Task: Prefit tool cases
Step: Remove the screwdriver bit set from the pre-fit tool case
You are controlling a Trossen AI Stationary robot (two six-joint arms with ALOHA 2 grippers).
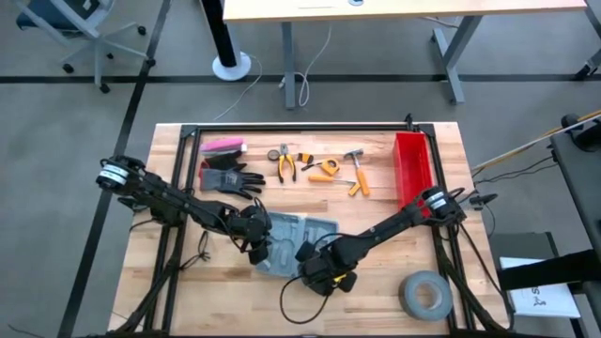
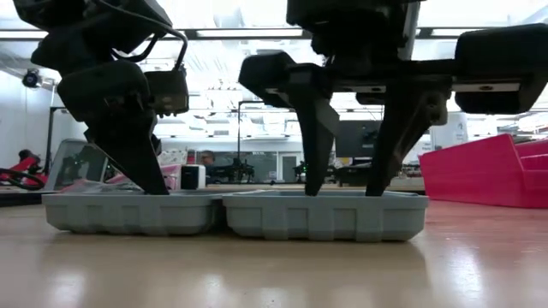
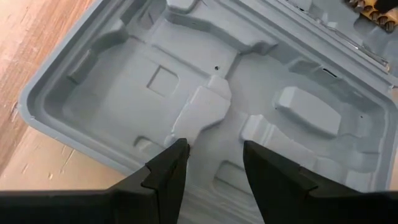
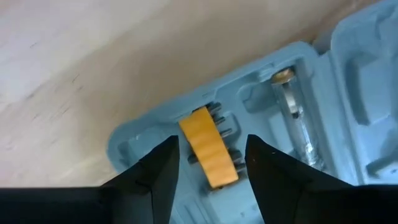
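I am hovering my right pincer (image 4: 208,162), fingers apart, over the opened case (image 1: 299,239) lying near the middle of the worktop.

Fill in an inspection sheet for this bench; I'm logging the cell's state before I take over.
Surface: pale wooden table, black frame on it.
Job's things: flat grey-blue plastic tool case lying open; orange bit holder and metal shaft seated in its slots.
Clutter: red plastic bin, grey tape roll, black gloves, pink block, orange-handled hand tools.
Grippers: left hand open over an empty half; right hand open, straddling the bit holder.
Cables: black leads trailing along both arms.
Surroundings: desk legs, office chair.
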